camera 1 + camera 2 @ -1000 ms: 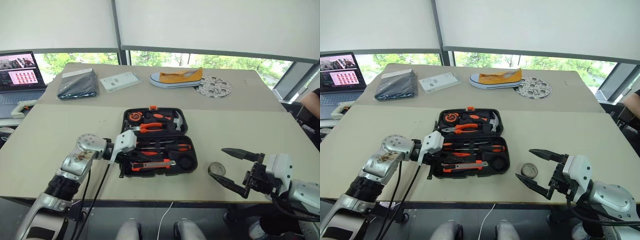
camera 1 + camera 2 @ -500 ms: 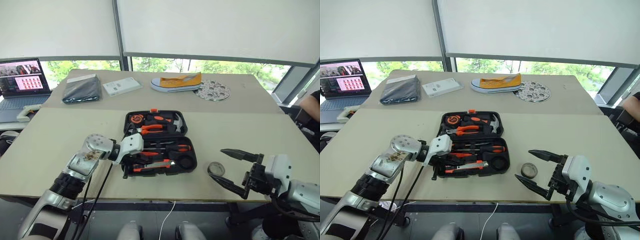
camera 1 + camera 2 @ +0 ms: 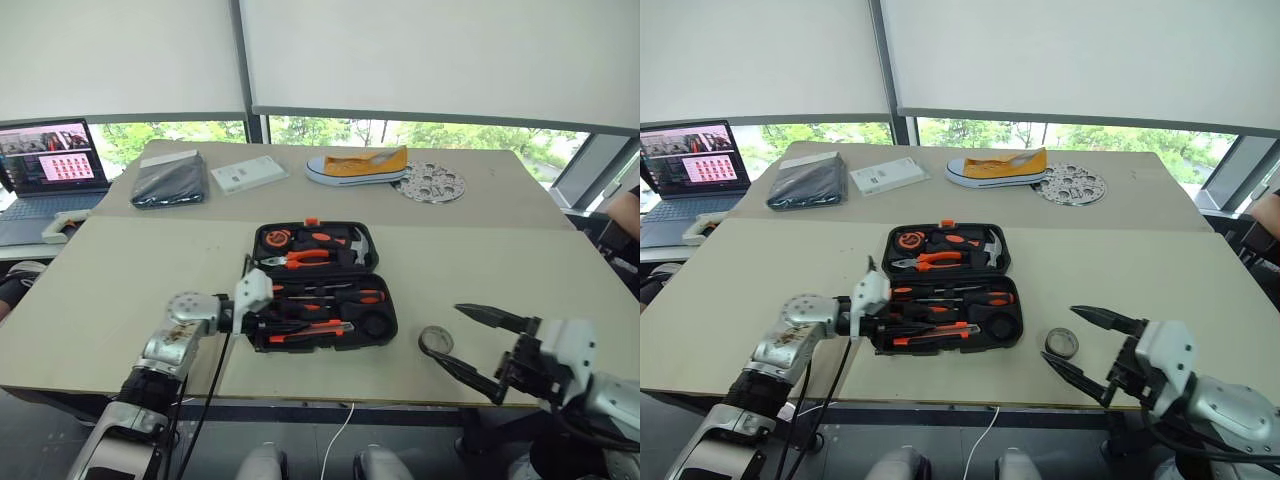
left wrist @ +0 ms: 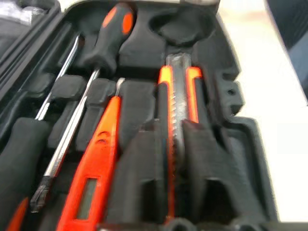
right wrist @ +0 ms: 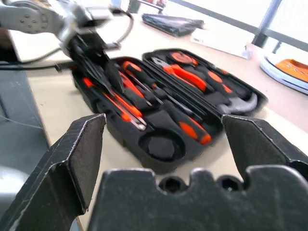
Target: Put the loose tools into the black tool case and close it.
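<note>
Your counter (image 3: pixel 120 300) is a wide beige top, with a second one butted against its far edge. The black tool case (image 3: pixel 372 330) lies open near the middle of your counter, closer to the near edge, its lid half hinged toward the far edge. In the lid half you have orange-handled pliers (image 3: pixel 300 258), a hammer (image 3: pixel 358 243) and a tape measure (image 3: pixel 277 238). In the near half the loose tools sit in their slots: a long screwdriver (image 3: pixel 345 296) with an orange-and-black handle, an all-orange tester (image 4: pixel 98 166), and a knife-like tool (image 4: pixel 177 96) along the near wall. The round slot at the case's right end has no roll in it.

You see a laptop (image 3: pixel 45 170) on a separate surface left of the counters, and on the far counter a dark flat pouch (image 3: pixel 170 180), a white box (image 3: pixel 249 173), a yellow shoe (image 3: pixel 358 163) and a perforated round disc (image 3: pixel 433 184).

Your right gripper (image 3: pixel 465 340) hangs over the near right edge of the counter with its jaws spread wide and nothing between them. Your left gripper (image 3: pixel 872 325) reaches into the left end of the case's near half; in the wrist view its fingers (image 4: pixel 144 178) stand partly apart on either side of the knife-like tool's handle end, and you cannot tell whether they touch it.

The small tape roll (image 3: pixel 434 340) lies on the counter just right of the case, near the right gripper's lower finger.
</note>
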